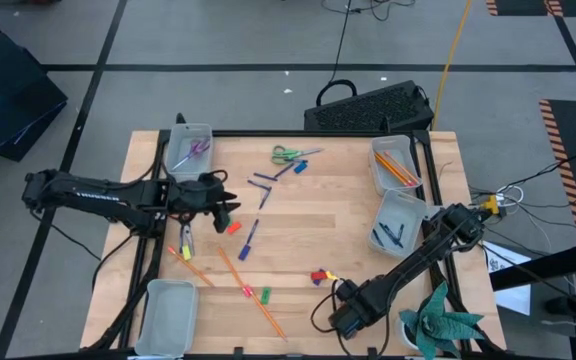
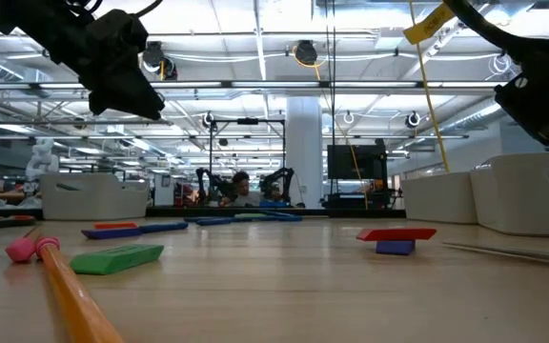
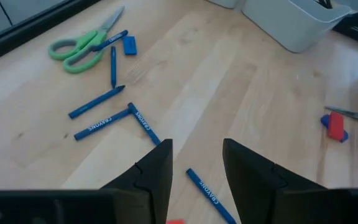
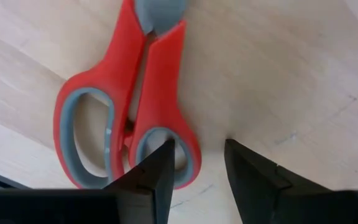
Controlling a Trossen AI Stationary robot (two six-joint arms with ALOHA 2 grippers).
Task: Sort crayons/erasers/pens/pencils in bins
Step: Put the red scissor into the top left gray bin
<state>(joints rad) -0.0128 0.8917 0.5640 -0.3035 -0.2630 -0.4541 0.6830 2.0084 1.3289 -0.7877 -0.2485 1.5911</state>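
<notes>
Nearest the low camera, orange pencil (image 2: 76,300) with pink tip, green eraser (image 2: 117,258) just beside it. Left gripper (image 3: 197,149) over the left middle of the table (image 1: 338,220), fingers parted, holding nothing. One blue crayon (image 3: 210,196) right beneath the gap, more blue crayons (image 3: 101,112) farther off toward green scissors (image 3: 79,50). Right gripper (image 4: 197,146) at the near edge, right of centre, likewise spread and empty, low over red scissors (image 4: 129,106), one fingertip above a handle loop. Grey bins (image 1: 168,310) along the left and right sides.
</notes>
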